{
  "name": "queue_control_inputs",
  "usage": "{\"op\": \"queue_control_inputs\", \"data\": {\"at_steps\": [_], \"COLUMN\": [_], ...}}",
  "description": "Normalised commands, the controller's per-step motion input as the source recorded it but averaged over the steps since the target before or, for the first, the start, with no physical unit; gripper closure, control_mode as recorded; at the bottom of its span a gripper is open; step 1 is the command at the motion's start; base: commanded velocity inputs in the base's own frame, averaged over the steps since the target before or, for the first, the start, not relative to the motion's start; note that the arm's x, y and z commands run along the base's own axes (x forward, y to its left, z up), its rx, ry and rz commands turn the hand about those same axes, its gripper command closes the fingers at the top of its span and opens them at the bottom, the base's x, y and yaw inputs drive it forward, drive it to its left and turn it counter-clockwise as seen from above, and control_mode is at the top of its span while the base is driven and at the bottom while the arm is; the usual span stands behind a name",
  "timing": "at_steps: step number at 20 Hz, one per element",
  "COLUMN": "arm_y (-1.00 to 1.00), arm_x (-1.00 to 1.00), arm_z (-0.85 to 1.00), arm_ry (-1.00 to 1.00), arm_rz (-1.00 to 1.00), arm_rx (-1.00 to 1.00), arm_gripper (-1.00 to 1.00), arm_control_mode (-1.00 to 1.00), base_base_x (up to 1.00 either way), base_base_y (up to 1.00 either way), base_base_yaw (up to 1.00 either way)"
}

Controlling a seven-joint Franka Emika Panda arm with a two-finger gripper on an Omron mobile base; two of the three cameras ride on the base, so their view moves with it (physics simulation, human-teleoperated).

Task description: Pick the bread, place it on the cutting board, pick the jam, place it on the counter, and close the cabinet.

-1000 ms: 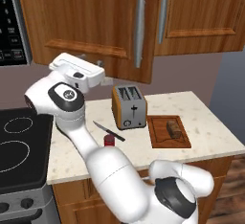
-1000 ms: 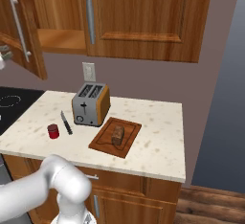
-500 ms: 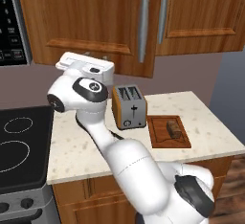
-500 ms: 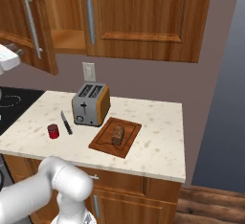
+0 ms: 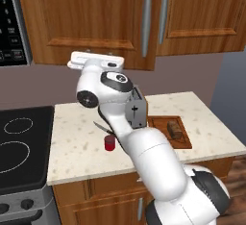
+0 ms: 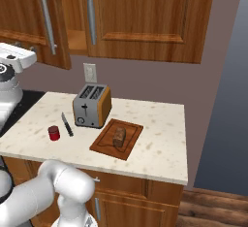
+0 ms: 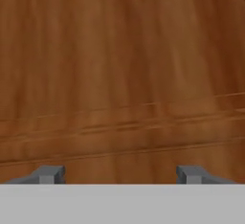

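Note:
The bread (image 5: 174, 129) (image 6: 119, 136) lies on the reddish cutting board (image 5: 158, 124) (image 6: 104, 142), right of the toaster. The red jam (image 5: 110, 143) (image 6: 54, 133) stands on the speckled counter (image 5: 72, 144) (image 6: 160, 138), near the front on its left side. My white hand (image 5: 95, 61) (image 6: 17, 58) is raised against the lower edge of the cabinet's left door (image 5: 86, 17) (image 6: 29, 22). That door stands slightly ajar, with a strip of the inside visible beside it. My gripper (image 7: 119, 175) is open with nothing between its fingertips, facing the door's wood up close.
A silver and orange toaster (image 5: 136, 109) (image 6: 92, 105) stands at the back of the counter. A dark-handled knife (image 5: 102, 128) (image 6: 67, 124) lies between toaster and jam. The black stovetop (image 5: 19, 142) adjoins the counter's left end, under a microwave (image 5: 9, 22).
The cabinet's left door has swung most of the way shut with my hand following it. The gripper's jaws have spread wider. Bread and jam have stayed where they were.

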Motion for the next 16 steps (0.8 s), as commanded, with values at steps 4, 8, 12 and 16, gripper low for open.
{"op": "queue_control_inputs", "data": {"at_steps": [4,8,12,16], "arm_y": [-0.38,-0.32,-0.25,-0.18], "arm_x": [0.39,0.39,0.38,0.36], "arm_z": [0.00,0.00,0.00,0.00], "arm_ry": [0.00,0.00,0.00,0.00], "arm_rz": [0.23,0.21,0.19,0.16], "arm_rx": [0.00,0.00,0.00,0.00], "arm_gripper": [-1.00,-1.00,-1.00,-1.00], "arm_control_mode": [-1.00,-1.00,-1.00,-1.00], "base_base_x": [0.00,0.00,0.00,0.00], "base_base_y": [0.00,0.00,0.00,0.00], "base_base_yaw": [0.00,0.00,0.00,0.00]}}
